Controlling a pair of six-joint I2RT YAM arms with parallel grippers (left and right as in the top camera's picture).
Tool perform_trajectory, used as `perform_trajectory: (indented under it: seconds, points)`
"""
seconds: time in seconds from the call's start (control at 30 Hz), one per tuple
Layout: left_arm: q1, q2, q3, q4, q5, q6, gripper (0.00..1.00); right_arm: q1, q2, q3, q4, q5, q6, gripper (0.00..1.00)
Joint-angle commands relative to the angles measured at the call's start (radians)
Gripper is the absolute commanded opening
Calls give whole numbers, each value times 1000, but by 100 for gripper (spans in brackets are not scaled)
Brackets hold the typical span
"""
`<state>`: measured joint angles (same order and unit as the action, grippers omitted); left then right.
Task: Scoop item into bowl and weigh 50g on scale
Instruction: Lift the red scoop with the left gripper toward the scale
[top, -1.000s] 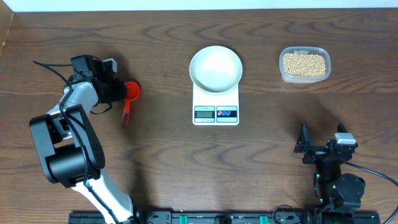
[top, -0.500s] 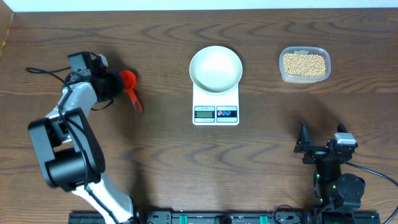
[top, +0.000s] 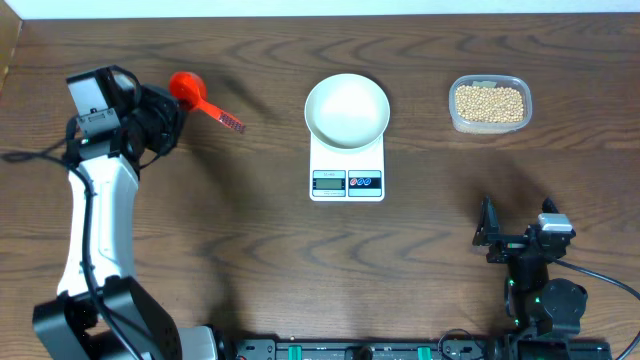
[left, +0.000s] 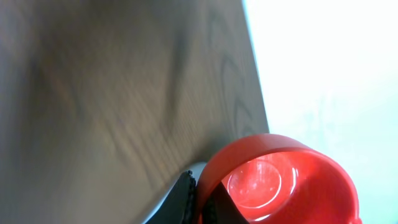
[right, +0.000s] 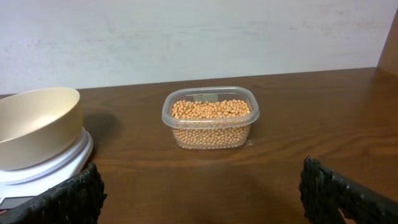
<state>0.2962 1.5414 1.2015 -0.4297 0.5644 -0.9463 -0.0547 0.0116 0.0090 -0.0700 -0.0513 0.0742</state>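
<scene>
My left gripper (top: 170, 103) is shut on the rim of a red scoop (top: 186, 87) at the far left, with the scoop's handle pointing right toward the bowl. In the left wrist view one black finger (left: 185, 200) lies outside the red scoop (left: 280, 180) and the other inside it. The scoop's cup is empty. The white bowl (top: 346, 108) stands empty on the white scale (top: 346, 172). The tan beans (top: 489, 103) fill a clear tub at the far right. My right gripper (top: 515, 240) rests open near the front right, with the beans (right: 211, 118) straight ahead of it.
The table's back edge and a pale wall run just behind the scoop, bowl and tub. The bowl (right: 34, 124) and scale (right: 59, 163) sit left of the right gripper's line of sight. The left arm's cable trails off the left side.
My left gripper has closed fully on the scoop and carried it toward the table's back edge. The scoop's handle has swung from pointing at the front edge to pointing right. The right arm has not moved.
</scene>
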Motion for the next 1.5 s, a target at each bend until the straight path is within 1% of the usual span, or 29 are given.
perform_trajectory:
  seconds: [0.0, 0.13, 0.27, 0.3, 0.4, 0.63, 0.67, 0.8, 0.93, 1.17, 1.27, 1.37, 1.47]
  points:
    - [-2, -29, 13, -65, 92, -200, 7, 4, -7, -3, -1, 5, -8, 99]
    - [-20, -29, 13, -86, 160, -195, 7, 4, -7, -3, 2, 19, -9, 99]
    - [-58, -29, 13, -85, 180, -145, 7, 4, -6, -3, -2, 18, -8, 99]
    - [-76, -29, 13, -85, 180, -127, 7, 4, -6, -3, 6, 3, -8, 99]
    - [-105, -29, 13, -85, 180, -121, 7, 4, -6, -3, 11, -68, -7, 99]
    - [-160, -29, 13, -78, 181, -121, 7, 4, -5, 4, 22, -202, 93, 99]
    - [-167, -29, 13, -77, 180, -120, 7, 4, -5, 14, 36, -245, 114, 99]
    - [-169, -29, 13, -77, 181, -111, 7, 2, 14, 54, 60, -327, 143, 99]
    - [-169, -29, 13, -78, 185, -105, 7, 2, 95, 122, 60, -370, 142, 99]
    - [-169, -29, 13, -78, 185, -106, 7, 2, 331, 290, 60, -453, 142, 99]
    - [-169, -29, 13, -77, 185, -111, 7, 2, 434, 373, 60, -532, 143, 99]
    - [-169, -29, 13, -77, 185, -144, 7, 2, 536, 457, 59, -629, 146, 99]
    - [-169, -29, 13, -78, 185, -172, 7, 2, 632, 533, 59, -703, 194, 99]
